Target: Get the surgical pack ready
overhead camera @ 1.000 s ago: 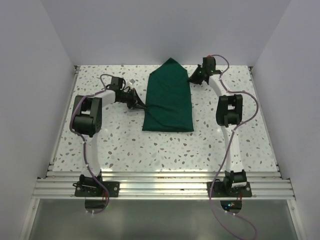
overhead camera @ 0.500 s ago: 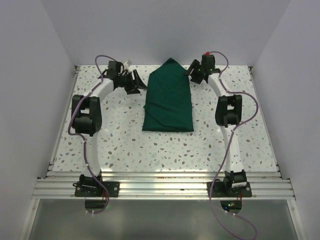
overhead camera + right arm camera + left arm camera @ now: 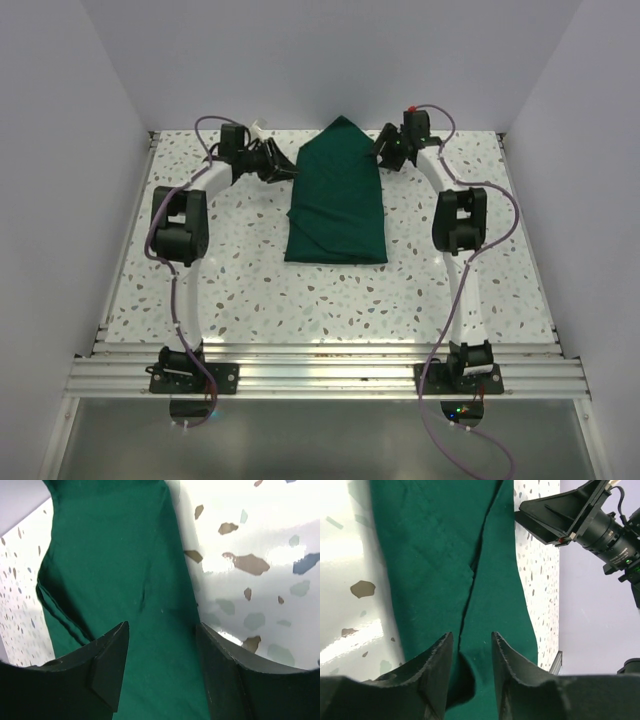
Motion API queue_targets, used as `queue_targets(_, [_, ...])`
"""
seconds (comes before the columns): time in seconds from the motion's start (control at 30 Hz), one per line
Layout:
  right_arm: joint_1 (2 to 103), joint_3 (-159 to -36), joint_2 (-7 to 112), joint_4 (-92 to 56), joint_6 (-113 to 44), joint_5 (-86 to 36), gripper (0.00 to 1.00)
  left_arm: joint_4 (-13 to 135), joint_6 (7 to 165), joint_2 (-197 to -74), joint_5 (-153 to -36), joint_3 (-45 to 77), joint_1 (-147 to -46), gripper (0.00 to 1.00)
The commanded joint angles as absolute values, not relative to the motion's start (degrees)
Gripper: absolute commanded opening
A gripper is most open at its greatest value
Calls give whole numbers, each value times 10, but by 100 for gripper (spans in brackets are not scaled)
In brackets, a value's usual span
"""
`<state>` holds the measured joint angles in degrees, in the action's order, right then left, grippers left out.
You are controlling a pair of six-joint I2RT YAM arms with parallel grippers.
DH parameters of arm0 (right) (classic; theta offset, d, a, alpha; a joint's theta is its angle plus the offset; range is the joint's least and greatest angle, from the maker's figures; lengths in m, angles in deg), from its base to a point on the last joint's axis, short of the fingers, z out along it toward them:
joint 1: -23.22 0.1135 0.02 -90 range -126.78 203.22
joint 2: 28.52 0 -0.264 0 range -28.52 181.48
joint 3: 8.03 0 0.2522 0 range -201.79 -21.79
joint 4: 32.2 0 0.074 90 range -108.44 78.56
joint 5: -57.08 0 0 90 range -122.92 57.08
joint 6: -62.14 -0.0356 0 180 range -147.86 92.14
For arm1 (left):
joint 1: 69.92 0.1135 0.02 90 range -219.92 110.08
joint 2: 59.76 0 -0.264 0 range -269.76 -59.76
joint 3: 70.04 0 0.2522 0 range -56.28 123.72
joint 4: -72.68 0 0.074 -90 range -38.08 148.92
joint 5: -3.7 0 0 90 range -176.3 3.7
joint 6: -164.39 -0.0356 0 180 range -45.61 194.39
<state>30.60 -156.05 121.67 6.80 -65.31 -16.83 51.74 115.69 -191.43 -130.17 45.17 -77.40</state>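
The surgical pack (image 3: 337,195) is a dark green cloth folded into a tall bundle with a pointed far end, lying flat mid-table. My left gripper (image 3: 283,168) hovers at its far left edge. In the left wrist view that gripper (image 3: 471,639) is open, with a seam of the green cloth (image 3: 445,555) showing in the gap. My right gripper (image 3: 383,150) is at the far right edge. In the right wrist view it (image 3: 161,627) stands wide open over the cloth (image 3: 110,555), one finger (image 3: 220,660) above the bare table beside the cloth's edge.
The speckled white table (image 3: 250,280) is boxed in by pale walls on three sides. A ribbed metal rail (image 3: 330,375) with both arm bases runs along the near edge. The right arm's wrist (image 3: 607,532) shows beyond the cloth in the left wrist view.
Both grippers have opened. The left one left the cloth's left middle edge and moved to its far left corner. The right one shifted only slightly. The cloth lies as before.
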Motion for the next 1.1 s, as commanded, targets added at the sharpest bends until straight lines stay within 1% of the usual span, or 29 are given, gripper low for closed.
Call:
queue_targets(0.0, [310, -1557, 1135, 90, -621, -158, 61, 558, 1171, -1904, -1329, 440, -777, 42])
queue_targets(0.07, [310, -1557, 1128, 109, -610, -164, 63, 549, 1161, -1897, -1326, 434, -778, 46])
queue_targets(0.2, [320, -1557, 1122, 106, -624, -147, 63, 527, 1148, -1883, -1334, 418, -779, 51])
queue_targets(0.27, [332, -1575, 1123, 121, -629, -144, 63, 522, 1133, -1862, -1341, 389, -782, 56])
queue_targets(0.33, [346, -1557, 1112, 125, -624, -138, 63, 505, 1097, -1846, -1336, 366, -785, 61])
queue_targets(0.43, [349, -1499, 1069, 115, -625, -132, 64, 478, 1046, -1816, -1328, 342, -785, 64])
queue_targets(0.57, [349, -1440, 1019, 115, -615, -127, 63, 413, 1001, -1815, -1315, 346, -786, 66])
queue_targets(0.83, [350, -1349, 939, 115, -591, -126, 64, 374, 969, -1825, -1302, 342, -791, 66])
queue_targets(0.97, [349, -1323, 923, 112, -592, -121, 64, 371, 964, -1818, -1306, 328, -795, 66])
queue_targets(1.07, [348, -1311, 915, 105, -597, -120, 64, 375, 964, -1817, -1314, 320, -798, 63])
